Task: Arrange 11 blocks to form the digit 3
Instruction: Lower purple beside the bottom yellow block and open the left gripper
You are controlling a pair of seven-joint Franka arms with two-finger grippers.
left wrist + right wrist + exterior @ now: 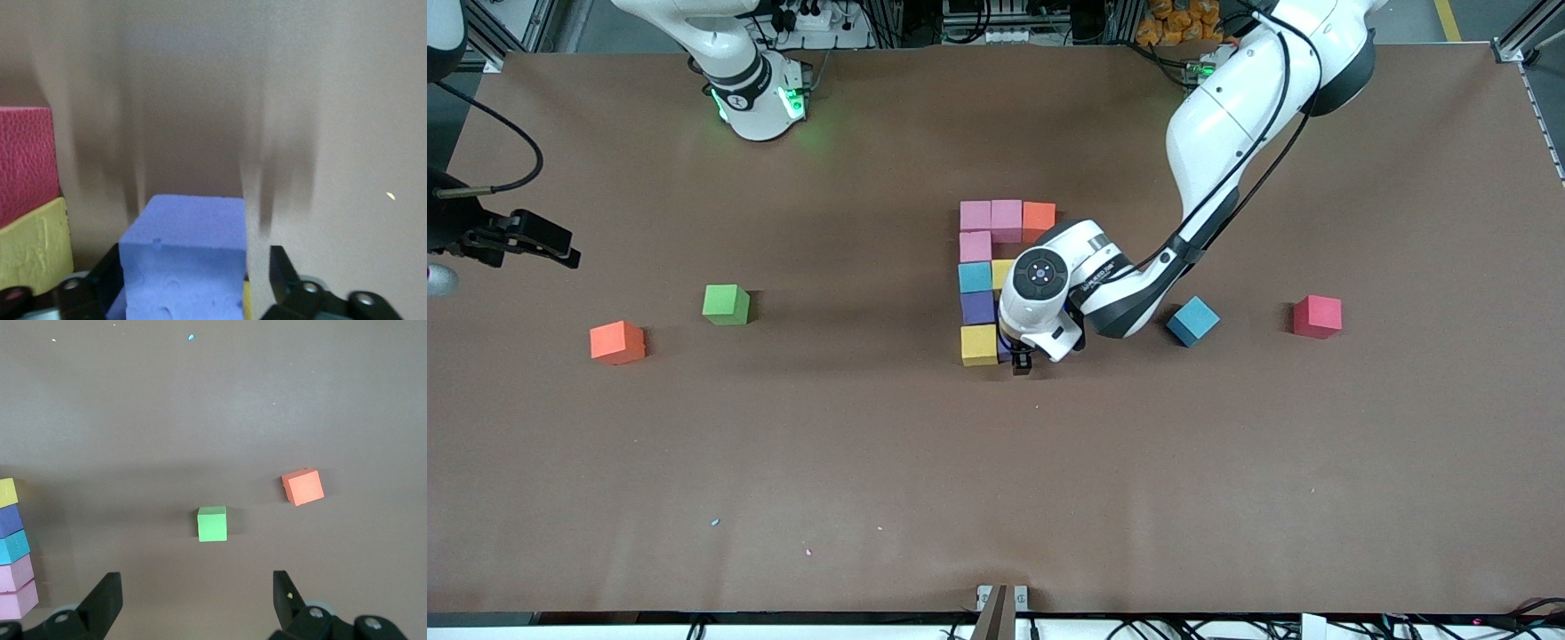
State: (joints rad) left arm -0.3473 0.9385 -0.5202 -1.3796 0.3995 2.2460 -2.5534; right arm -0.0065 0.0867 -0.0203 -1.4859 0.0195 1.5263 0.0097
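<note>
Nine blocks lie as a partial figure mid-table: a row of pink (975,215), pink (1006,220) and orange (1039,220), then a column of pink (975,246), light blue (975,276), purple (978,308) and yellow (978,344), with another yellow (1002,271) and a red beside the light blue one. My left gripper (1021,360) stands low beside the last yellow cube. Its fingers (283,273) straddle a purple cube (187,260), open, with a gap at one side. My right gripper (193,600) waits open, with nothing between its fingers, at the right arm's end of the table.
Loose cubes lie around: a blue one (1192,321) and a red one (1317,316) toward the left arm's end, a green one (726,304) and an orange one (617,342) toward the right arm's end. Brown tabletop (996,498) stretches in front.
</note>
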